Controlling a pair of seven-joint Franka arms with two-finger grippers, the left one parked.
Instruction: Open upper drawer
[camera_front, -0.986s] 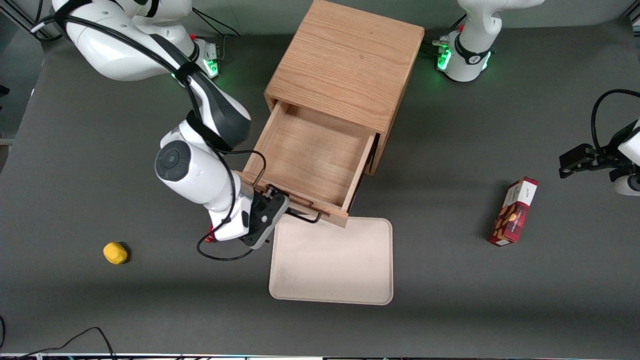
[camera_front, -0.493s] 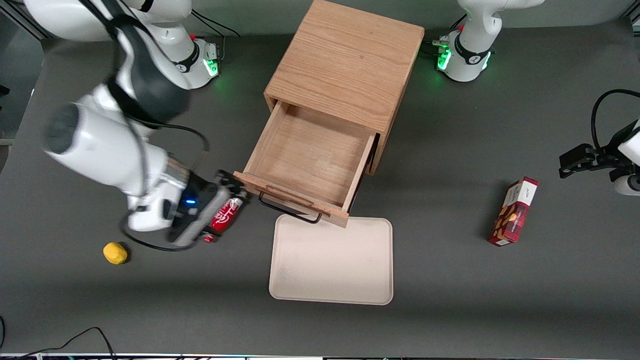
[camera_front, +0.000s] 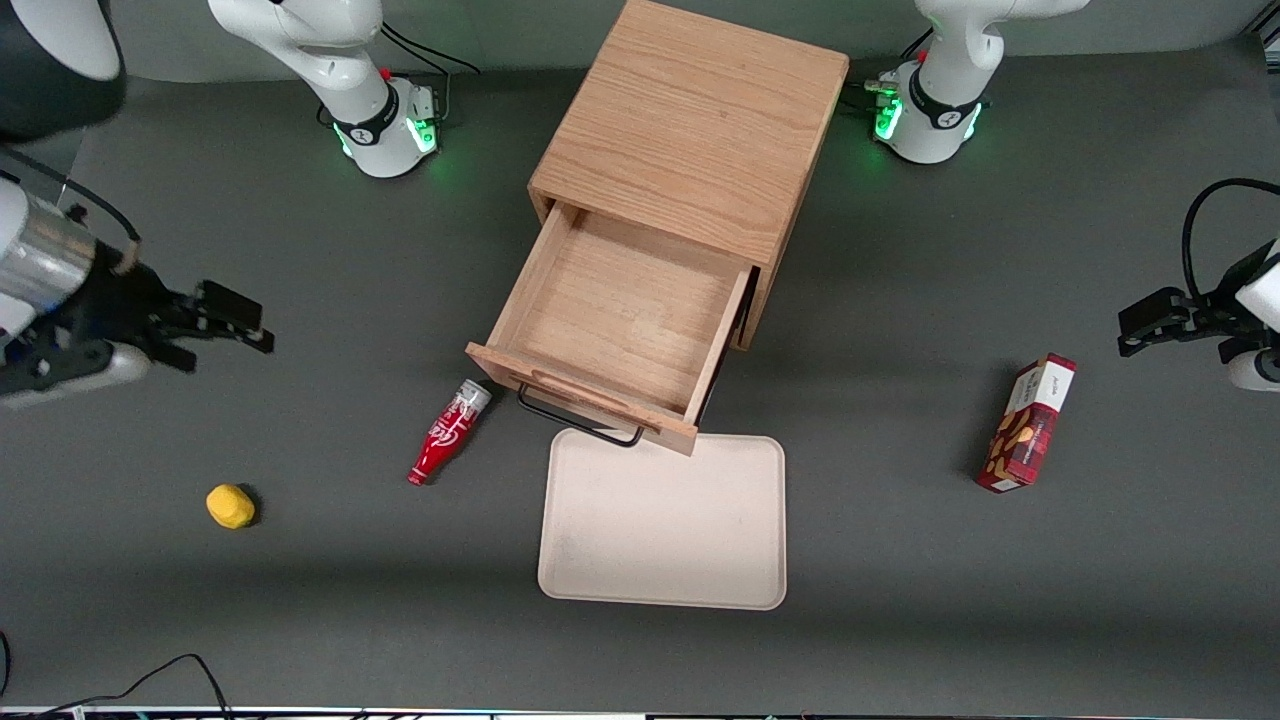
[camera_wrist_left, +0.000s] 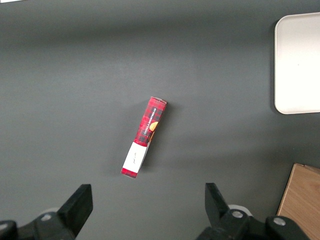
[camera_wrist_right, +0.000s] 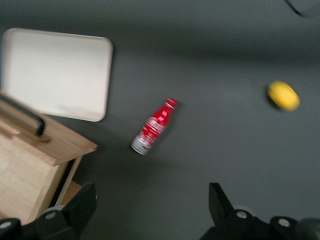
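The upper drawer (camera_front: 620, 320) stands pulled far out of the light-oak cabinet (camera_front: 690, 130), its pale wood floor bare. Its front panel with the black wire handle (camera_front: 580, 420) faces the front camera; the handle also shows in the right wrist view (camera_wrist_right: 25, 117). My right gripper (camera_front: 215, 325) is open and holds nothing. It hangs high above the table at the working arm's end, well away from the drawer. In the right wrist view its fingers (camera_wrist_right: 82, 205) are wide apart over bare table.
A red bottle (camera_front: 448, 432) lies on its side beside the drawer front, also in the right wrist view (camera_wrist_right: 154, 126). A cream tray (camera_front: 662, 525) lies in front of the drawer. A yellow object (camera_front: 230, 506) lies near the working arm. A red box (camera_front: 1028, 422) lies toward the parked arm's end.
My right gripper has let go of the drawer handle and swung away toward the working arm's end of the table, rising. The drawer stays open. The red bottle is now uncovered.
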